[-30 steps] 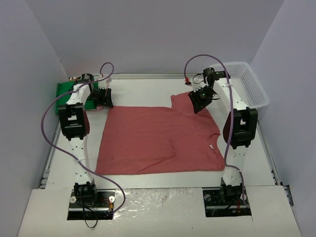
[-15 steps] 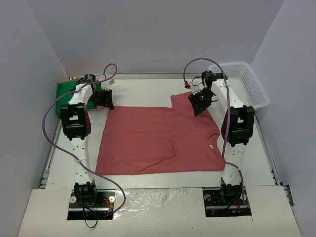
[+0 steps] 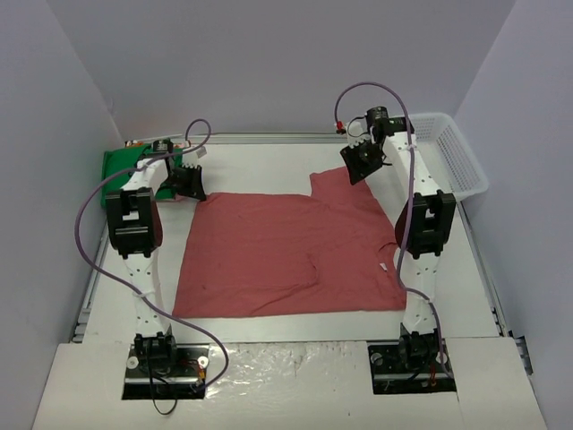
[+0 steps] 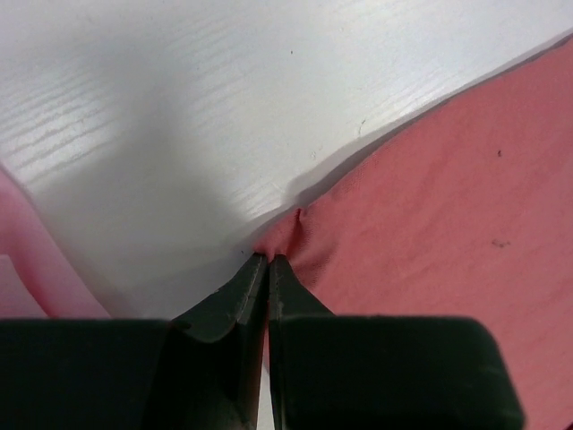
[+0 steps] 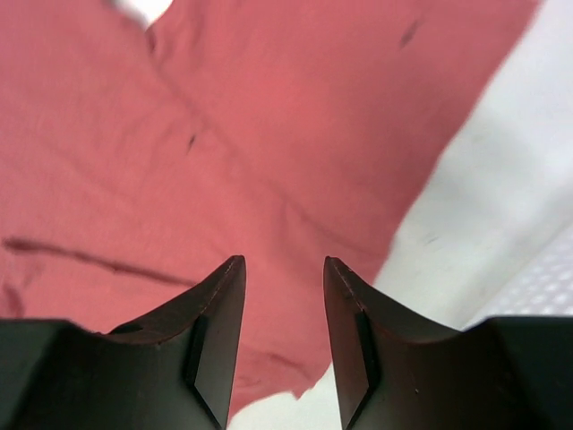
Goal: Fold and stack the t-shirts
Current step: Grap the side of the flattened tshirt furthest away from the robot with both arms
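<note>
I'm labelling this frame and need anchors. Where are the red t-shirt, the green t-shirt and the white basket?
red t-shirt [image 3: 286, 255], top external view, middle of its body.
green t-shirt [image 3: 114, 165], top external view, its visible left part.
white basket [image 3: 464, 159], top external view, its mesh wall.

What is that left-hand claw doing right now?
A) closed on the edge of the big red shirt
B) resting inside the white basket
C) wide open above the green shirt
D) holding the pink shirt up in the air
A: in the left wrist view the left gripper has its jaws pressed together right at the edge of the red shirt, where the cloth puckers into its tips.
</note>
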{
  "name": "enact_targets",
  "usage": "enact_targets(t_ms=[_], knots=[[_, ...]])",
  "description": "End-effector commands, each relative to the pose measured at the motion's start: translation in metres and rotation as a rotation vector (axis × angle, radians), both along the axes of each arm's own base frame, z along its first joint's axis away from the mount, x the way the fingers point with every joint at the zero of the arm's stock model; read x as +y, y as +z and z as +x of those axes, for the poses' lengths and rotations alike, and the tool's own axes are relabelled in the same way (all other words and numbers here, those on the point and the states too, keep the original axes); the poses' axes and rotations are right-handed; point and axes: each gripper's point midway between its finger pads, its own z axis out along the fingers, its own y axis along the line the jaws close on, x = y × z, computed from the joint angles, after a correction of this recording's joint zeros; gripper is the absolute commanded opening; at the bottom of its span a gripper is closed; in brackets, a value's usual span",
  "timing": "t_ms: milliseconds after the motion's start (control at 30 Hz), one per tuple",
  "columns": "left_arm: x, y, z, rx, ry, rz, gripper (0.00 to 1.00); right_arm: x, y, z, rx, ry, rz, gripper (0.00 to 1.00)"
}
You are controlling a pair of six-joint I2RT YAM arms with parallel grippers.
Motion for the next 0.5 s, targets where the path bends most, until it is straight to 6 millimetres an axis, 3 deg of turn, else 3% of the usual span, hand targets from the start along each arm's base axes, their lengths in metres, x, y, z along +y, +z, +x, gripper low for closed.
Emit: enact_targets(t_ms=[0, 67, 100, 133, 367, 467], knots=[[0.006, 0.042, 0.011, -0.103, 0.081, 0.030, 0.02, -0.006, 0.005, 0.029, -0.057, -0.114, -0.009, 0.37], [0.006, 0.052, 0.011, -0.113, 0.100, 0.026, 0.02, -0.010, 0.004, 0.049, -0.097, -0.154, -0.030, 0.37], [0.006, 0.055, 0.011, -0.120, 0.105, 0.025, 0.02, -0.011, -0.008, 0.056, -0.087, -0.187, -0.036, 0.38], [0.005, 0.056, 0.010, -0.125, 0.111, 0.025, 0.02, -0.011, -0.002, 0.065, -0.120, -0.204, -0.035, 0.38], [0.005, 0.086, 0.009, -0.211, 0.139, 0.050, 0.02, -0.017, -0.021, 0.097, -0.181, -0.301, -0.040, 0.39], [0.002, 0.090, 0.008, -0.225, 0.128, 0.064, 0.02, -0.018, -0.023, 0.111, -0.210, -0.342, -0.020, 0.39]])
